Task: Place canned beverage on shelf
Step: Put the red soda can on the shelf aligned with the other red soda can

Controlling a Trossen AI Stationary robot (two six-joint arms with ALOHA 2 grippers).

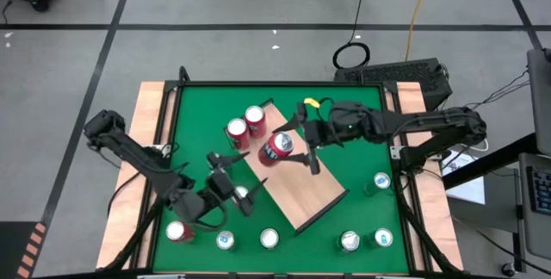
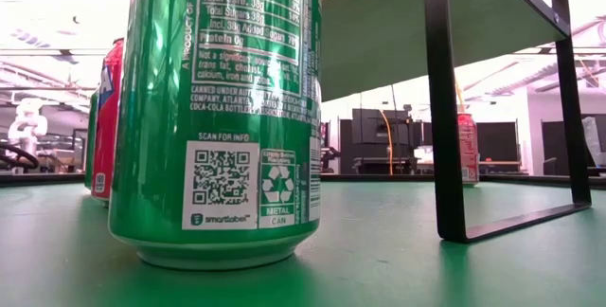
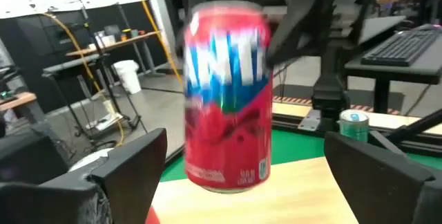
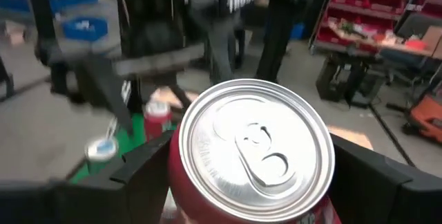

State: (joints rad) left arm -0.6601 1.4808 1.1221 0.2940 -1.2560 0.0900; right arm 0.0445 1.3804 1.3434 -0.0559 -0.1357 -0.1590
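Note:
A red can [image 1: 277, 148] stands over the left part of the shelf [image 1: 301, 189], a light wood board on black legs [image 2: 445, 108]. My right gripper [image 4: 252, 155] is shut on the red can [image 4: 255, 148], reaching in from the table's right. My left gripper [image 1: 244, 180] is open on the can's near-left side. In the left wrist view its fingers [image 3: 138, 162] stand apart on either side of the blurred can [image 3: 228, 92], touching nothing. Two more red cans [image 1: 245, 124] stand upright on the shelf's far left corner. My right gripper pinches the red can's side wall [image 4: 178, 182] just below its top rim, one finger on each side. The fingers come level from the table's right. The can sits nearly upright, top up. Whether its bottom [image 3: 221, 179] touches the shelf, I cannot tell.
Several cans stand on the green table along its near edge [image 1: 269, 238], one red at the near left [image 1: 179, 231], one at the right [image 1: 381, 181]. In the low view a green can [image 2: 218, 108] fills the front, with a red can [image 2: 109, 117] behind it.

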